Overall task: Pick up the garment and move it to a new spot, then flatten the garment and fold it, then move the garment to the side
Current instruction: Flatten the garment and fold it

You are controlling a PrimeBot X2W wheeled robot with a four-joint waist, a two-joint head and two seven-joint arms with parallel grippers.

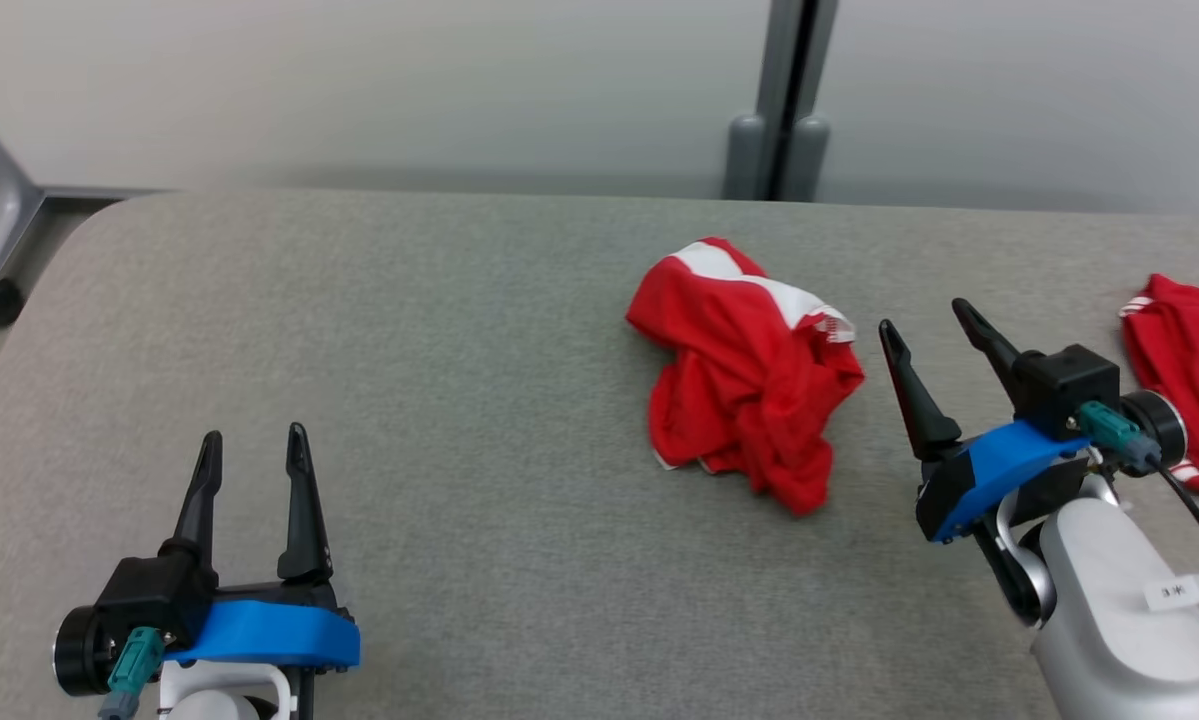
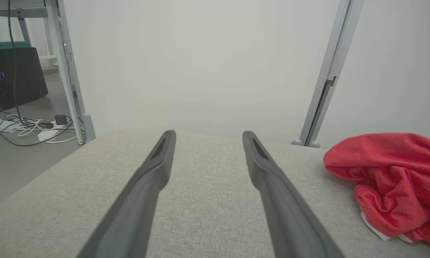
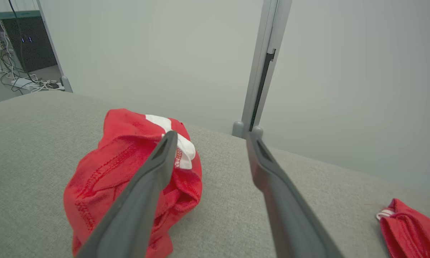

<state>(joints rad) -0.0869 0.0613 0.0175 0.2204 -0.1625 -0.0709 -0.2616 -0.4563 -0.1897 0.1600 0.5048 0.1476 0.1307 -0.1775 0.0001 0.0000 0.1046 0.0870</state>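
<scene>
A crumpled red garment (image 1: 744, 375) with white trim lies in a heap on the grey table (image 1: 409, 330), right of centre. My right gripper (image 1: 924, 320) stands open just to its right, apart from the cloth, fingers pointing up and to the left. In the right wrist view the garment (image 3: 128, 172) sits to the left of the open right gripper (image 3: 209, 138), partly behind the left finger. Near the front left of the table my left gripper (image 1: 254, 440) is open and empty. Its wrist view shows the garment (image 2: 394, 179) far to the right of the left gripper (image 2: 207, 136).
A second red garment (image 1: 1184, 370) with white stripes lies at the table's right edge, seen also as a red cloth (image 3: 410, 229) in the right wrist view. A grey post (image 1: 779, 110) stands behind the table. Cables and a dark box (image 2: 14, 77) sit on the floor at left.
</scene>
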